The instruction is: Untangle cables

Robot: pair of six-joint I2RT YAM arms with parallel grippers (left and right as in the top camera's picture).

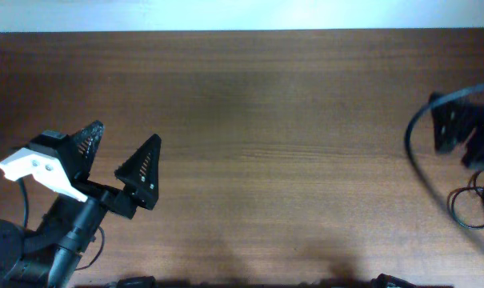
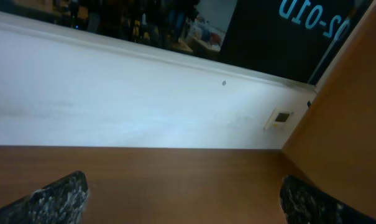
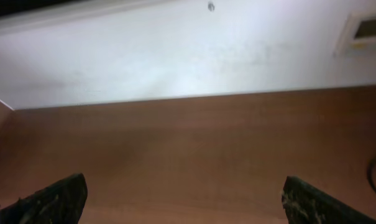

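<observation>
The cables (image 1: 468,202) are thin black cords lying in small loops on the wooden table at the far right edge, partly cut off by the frame. No plug ends show. My right gripper (image 1: 463,132) is just above them in the overhead view, open and empty. In the right wrist view its fingers (image 3: 184,190) are wide apart over bare wood, and a thin dark cord arc (image 3: 373,175) shows at the right edge. My left gripper (image 1: 123,134) is open and empty at the far left, far from the cables. Its fingers (image 2: 183,190) are spread wide in the left wrist view.
A thicker black wire (image 1: 410,148) curves in a wide arc around the right arm. The wooden table (image 1: 274,160) ends at a white wall (image 2: 144,106) at the back. A brown panel (image 2: 343,112) stands at the back left corner.
</observation>
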